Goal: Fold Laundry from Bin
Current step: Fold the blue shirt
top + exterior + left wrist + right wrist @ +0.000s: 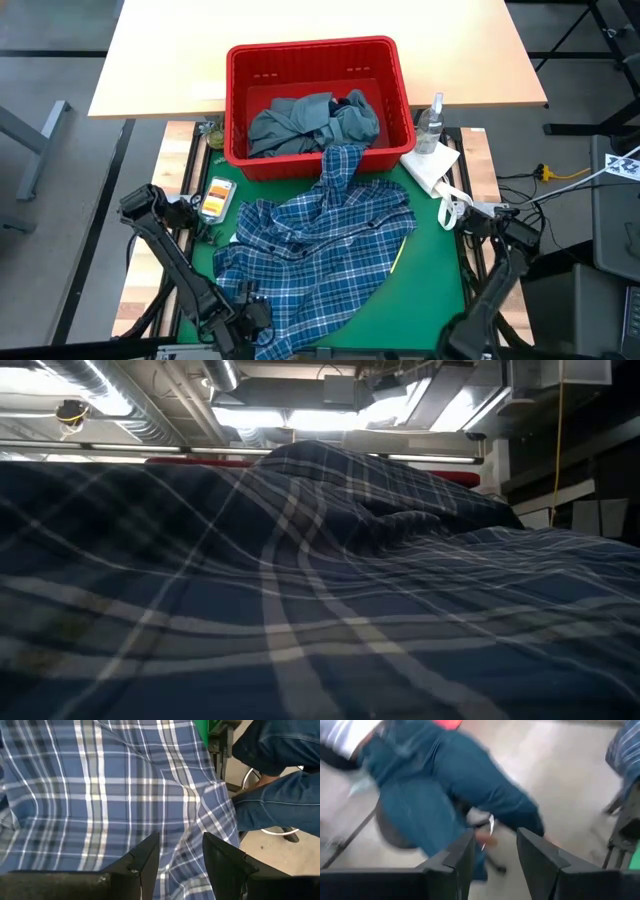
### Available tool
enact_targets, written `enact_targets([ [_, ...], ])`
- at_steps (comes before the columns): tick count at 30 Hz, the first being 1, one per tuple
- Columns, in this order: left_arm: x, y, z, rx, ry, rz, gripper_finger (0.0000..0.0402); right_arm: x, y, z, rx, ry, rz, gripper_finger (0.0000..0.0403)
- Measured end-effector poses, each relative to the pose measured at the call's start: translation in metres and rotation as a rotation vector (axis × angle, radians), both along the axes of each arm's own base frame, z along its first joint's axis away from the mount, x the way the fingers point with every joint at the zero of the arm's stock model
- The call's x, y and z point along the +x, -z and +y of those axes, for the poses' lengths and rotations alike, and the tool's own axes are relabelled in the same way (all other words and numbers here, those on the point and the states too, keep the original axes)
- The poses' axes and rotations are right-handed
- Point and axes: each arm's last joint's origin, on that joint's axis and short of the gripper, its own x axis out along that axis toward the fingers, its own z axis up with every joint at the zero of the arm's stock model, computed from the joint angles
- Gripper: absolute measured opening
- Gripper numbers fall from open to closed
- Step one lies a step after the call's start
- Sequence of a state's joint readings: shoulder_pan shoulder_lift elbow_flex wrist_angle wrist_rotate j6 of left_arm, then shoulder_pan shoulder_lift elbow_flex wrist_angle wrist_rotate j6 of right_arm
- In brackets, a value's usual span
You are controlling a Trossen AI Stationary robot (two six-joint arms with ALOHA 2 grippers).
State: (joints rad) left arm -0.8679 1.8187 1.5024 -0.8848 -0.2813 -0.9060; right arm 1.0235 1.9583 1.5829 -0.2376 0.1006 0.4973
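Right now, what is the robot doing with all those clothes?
It is sorting laundry to fold. A blue-white plaid shirt lies spread and rumpled on the green mat, one end draped up over the rim of the red bin. A grey-blue garment is in the bin. The left gripper hangs over the shirt's near edge, jaws open and empty. The right gripper is off the table's edge, also open and empty.

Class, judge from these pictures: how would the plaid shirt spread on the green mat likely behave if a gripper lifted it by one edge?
The plaid shirt would probably sag and trail, since it lies rumpled in soft folds. It looks light. One sleeve drapes over the red bin rim and might drag there.
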Motion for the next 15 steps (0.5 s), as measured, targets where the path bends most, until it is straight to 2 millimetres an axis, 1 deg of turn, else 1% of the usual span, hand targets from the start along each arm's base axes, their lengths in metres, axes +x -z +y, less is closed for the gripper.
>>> enact_targets([
  [3,0.005,0.000,0.004,0.013,0.011,-0.003,0.0143,0.013,0.005,-0.017,-0.063,-0.062,0.092,0.0149],
  [6,0.009,0.000,0.008,0.023,0.017,-0.005,0.0143,0.012,0.005,-0.042,-0.208,-0.050,0.207,0.0149],
  [8,0.011,0.000,0.010,0.027,0.018,-0.005,0.0143,0.004,-0.002,-0.060,-0.323,-0.009,0.250,0.0149],
  [11,0.013,0.000,0.012,0.036,0.029,-0.007,0.0143,-0.015,-0.021,-0.087,-0.491,0.058,0.273,0.0149],
  [14,0.015,0.000,0.014,0.051,0.034,-0.019,0.0143,-0.037,-0.035,-0.111,-0.681,0.181,0.276,0.0149],
  [15,0.016,0.000,0.015,0.059,0.028,-0.027,0.0143,-0.042,-0.038,-0.119,-0.749,0.231,0.269,0.0149],
])
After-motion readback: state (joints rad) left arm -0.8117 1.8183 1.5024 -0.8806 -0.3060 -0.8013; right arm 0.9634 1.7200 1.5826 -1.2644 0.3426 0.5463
